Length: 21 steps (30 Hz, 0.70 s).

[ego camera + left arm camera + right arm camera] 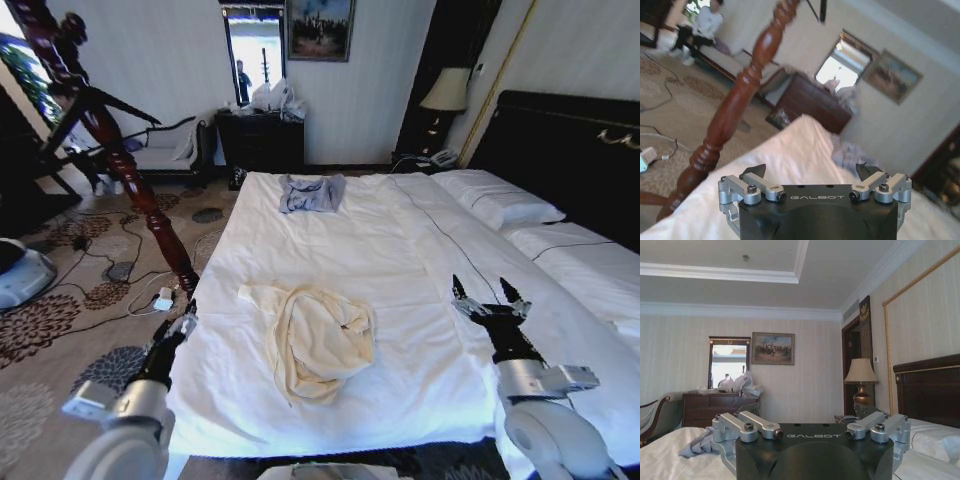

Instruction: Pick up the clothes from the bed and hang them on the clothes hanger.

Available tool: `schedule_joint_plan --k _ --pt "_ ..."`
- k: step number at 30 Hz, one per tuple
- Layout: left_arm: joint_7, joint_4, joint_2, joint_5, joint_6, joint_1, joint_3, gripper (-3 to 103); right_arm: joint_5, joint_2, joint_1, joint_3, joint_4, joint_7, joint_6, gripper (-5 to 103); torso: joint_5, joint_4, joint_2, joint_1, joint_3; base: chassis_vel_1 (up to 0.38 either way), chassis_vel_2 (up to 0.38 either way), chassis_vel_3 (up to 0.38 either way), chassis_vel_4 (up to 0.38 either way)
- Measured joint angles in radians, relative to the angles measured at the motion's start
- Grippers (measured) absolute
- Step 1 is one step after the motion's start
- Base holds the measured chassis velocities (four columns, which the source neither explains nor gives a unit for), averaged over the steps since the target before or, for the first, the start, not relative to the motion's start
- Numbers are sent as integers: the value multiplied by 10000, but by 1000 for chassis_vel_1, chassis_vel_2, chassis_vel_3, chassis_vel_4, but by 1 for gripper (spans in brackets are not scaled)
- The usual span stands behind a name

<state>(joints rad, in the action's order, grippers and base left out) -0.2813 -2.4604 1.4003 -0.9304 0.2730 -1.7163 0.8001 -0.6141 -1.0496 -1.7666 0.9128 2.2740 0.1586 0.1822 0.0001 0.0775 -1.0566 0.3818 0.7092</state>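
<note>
The clothes (pixel 322 340) are a cream long-sleeved garment lying crumpled on the near middle of the bed (pixel 400 250), which has white sheets. The clothes hanger (pixel 130 170) is a dark red-brown turned-wood stand leaning up at the bed's left side; its pole (pixel 737 112) also rises close by in the left wrist view. My left gripper (pixel 183 322) hovers open at the bed's near left edge, left of the clothes and apart from them. My right gripper (pixel 491 297) stands open and empty over the sheet, to the right of the clothes.
A small grey-blue garment (pixel 311 192) lies at the far end of the bed. White pillows (pixel 497 198) and a dark headboard (pixel 570 150) are on the right. Cables and a power strip (pixel 163 298) lie on the patterned carpet by the stand's base. A dark dresser (pixel 260 138) stands behind.
</note>
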Motion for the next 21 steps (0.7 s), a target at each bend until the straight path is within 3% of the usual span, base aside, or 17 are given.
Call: schedule_joint_plan --k 8,12,17,19,21 --pt "829 1025 -583 156 209 446 -491 100 -47 87 93 23 -214 -11 197 100 -1 2 0 1 0 0 0 0 0" --pt "985 1994 -1358 -18 1440 927 -1112 100 -52 75 189 20 -336 82 209 100 -4 1 0 0 0 0 0 0 0" --pt "1233 2610 -1955 265 2032 1480 -1996 100 -21 -3 253 19 -553 136 247 100 0 3 0 1 0 0 0 0 0" --pt "1323 2708 -1999 337 2029 1576 -2180 100 -14 -23 251 25 -594 133 279 100 -1 3 0 1 0 0 0 0 0" --pt "1719 3128 -2002 709 1663 1919 -2853 100 18 -101 225 39 -720 85 379 100 -1 3 0 0 0 0 0 0 0"
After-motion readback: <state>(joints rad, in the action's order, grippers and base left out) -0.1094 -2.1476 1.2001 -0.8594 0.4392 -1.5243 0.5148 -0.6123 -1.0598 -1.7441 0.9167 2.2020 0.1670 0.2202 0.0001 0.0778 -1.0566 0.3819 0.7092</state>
